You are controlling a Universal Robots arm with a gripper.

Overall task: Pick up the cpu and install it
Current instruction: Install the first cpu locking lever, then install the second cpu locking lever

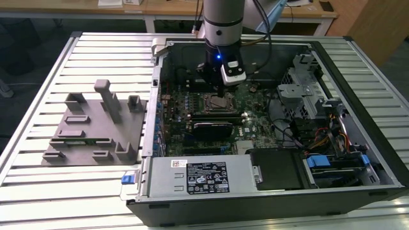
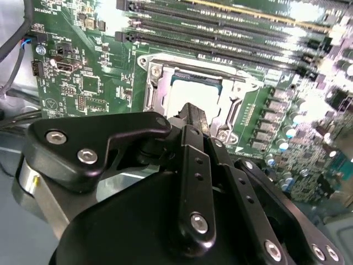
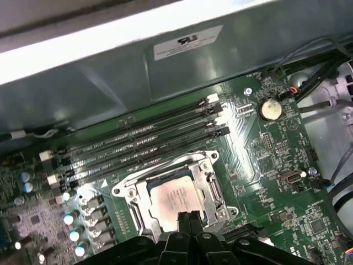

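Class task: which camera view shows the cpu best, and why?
The first wrist view: the cpu lies in its socket, lid mostly bare. The second wrist view has the gripper covering part of it; the exterior view shows it small under the arm.

A workshop or robotics lab for computer assembly is indicated. An opened desktop computer case [image 1: 268, 124], with its green motherboard [image 1: 255, 120] exposed, is laid on a surface [image 1: 38, 191] built of ribbed aluminium profiles. Beside the case, on the exterior view's left, a grey fixture tray [image 1: 89, 129] with upright holders is placed. A robot arm [image 1: 221, 24] is mounted above the case. Wooden desks [image 1: 166, 9] are seen behind the surface.
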